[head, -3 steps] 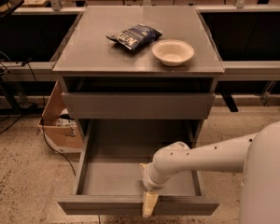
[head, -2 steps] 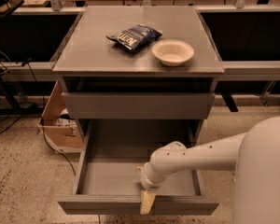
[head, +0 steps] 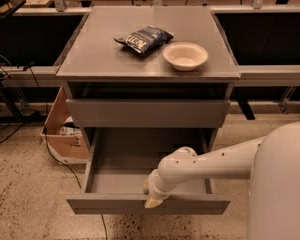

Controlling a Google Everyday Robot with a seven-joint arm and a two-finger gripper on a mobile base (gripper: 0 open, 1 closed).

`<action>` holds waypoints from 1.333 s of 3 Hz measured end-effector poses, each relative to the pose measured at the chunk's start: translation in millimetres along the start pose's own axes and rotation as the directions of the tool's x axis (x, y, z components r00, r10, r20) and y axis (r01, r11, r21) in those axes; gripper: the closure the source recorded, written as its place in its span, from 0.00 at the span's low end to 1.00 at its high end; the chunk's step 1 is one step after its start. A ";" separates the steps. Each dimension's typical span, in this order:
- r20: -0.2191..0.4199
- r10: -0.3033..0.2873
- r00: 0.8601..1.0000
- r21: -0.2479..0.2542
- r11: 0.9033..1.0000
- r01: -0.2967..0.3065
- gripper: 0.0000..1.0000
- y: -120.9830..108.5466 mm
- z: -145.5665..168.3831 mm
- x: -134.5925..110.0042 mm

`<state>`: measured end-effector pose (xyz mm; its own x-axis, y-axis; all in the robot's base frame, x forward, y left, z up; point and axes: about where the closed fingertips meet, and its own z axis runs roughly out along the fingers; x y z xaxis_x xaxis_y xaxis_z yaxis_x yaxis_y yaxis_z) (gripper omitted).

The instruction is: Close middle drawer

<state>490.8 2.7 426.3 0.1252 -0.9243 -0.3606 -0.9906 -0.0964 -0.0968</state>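
At the middle drawer's [head: 115,204] near front sat my gripper [head: 152,199], partly open; pushing stage, far-directed shove judged next.

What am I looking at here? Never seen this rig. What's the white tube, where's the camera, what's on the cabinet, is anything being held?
There is one camera view, looking down at a grey cabinet from the robot's side; its mount is not on record. The white tube is the single arm of a mobile robot, reaching in from the lower right. Its gripper sits at the front panel's top edge on the middle drawer, which is pulled out. I see no loose item in the gripper. On top of the cabinet lie a chip bag and a bowl, side by side. A cardboard box stands on the floor, left of the cabinet.
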 end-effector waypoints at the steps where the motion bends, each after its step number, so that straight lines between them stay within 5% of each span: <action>1: -0.015 -0.043 0.999 0.047 0.998 0.044 0.87 -24.1 -17.1 -11.1; 2: -0.041 -0.104 0.994 0.110 0.988 0.108 0.90 -59.1 -41.3 -27.1; 3: -0.061 -0.136 0.989 0.156 0.977 0.144 0.70 -80.4 -61.3 -35.0; 4: -0.058 -0.128 0.990 0.154 0.979 0.136 0.71 -78.9 -63.2 -32.6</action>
<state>561.5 17.2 504.3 0.2479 -0.9241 -0.2907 -0.9440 -0.1630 -0.2869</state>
